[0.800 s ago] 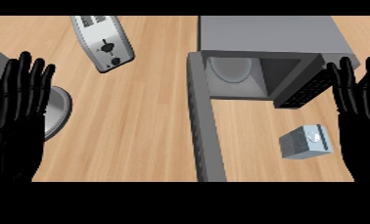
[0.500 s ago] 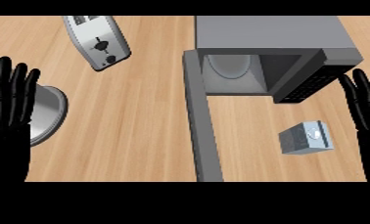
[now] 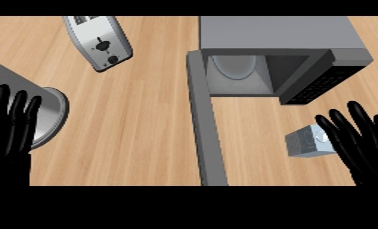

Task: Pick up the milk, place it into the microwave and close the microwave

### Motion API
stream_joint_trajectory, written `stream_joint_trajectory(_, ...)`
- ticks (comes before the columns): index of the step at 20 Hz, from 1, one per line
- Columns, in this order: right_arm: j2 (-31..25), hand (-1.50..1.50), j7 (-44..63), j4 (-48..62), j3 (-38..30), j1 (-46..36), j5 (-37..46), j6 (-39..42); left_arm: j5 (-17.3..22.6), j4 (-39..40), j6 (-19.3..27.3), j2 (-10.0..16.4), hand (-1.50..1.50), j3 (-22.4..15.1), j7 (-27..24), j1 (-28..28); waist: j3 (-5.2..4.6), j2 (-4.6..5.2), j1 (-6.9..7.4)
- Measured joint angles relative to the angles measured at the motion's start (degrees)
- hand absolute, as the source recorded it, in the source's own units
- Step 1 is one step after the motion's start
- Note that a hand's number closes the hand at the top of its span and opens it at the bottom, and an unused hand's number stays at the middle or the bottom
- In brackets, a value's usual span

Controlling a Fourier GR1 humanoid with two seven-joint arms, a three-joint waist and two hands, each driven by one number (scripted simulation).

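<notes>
The milk (image 3: pixel 306 144) stands on the tabletop (image 3: pixel 148 123) in front of the open microwave (image 3: pixel 280 35), just left of my right hand (image 3: pixel 356 145). That hand's fingers (image 3: pixel 343 128) are straight, spread, holding nothing. My left hand (image 3: pixel 16 123), also open, rests well away.

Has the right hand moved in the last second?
Yes. The right hand has come back toward the view's lower edge, from beside the keypad of the microwave to just right of the milk, fingers straight.
</notes>
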Motion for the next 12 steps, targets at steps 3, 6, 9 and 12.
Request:
stream_joint_trajectory(3,0.8,-1.50,-1.6,-0.1,-1.0,2.9,-0.2,1.4,2.1,-1.0,-1.9,-0.1,-1.50,0.9,-2.5,4.2,0.01,0.05,-0.04)
stream_joint_trajectory(6,1.7,-1.50,-3.2,-0.1,-1.7,4.8,0.9,1.6,3.3,-1.8,-3.0,-0.1,-1.50,1.2,-4.0,7.0,0.01,0.07,-0.07)
stream_joint_trajectory(9,2.0,-1.50,-4.1,1.0,-3.8,4.9,2.9,1.3,3.6,-2.9,-3.2,-0.1,-1.50,1.1,-3.9,8.2,0.01,0.11,-0.04)
stream_joint_trajectory(12,2.0,-1.50,-4.5,2.4,-5.9,4.6,4.4,1.1,4.4,-2.5,-4.5,-0.2,-1.50,1.4,-6.1,10.5,0.01,0.13,0.05)
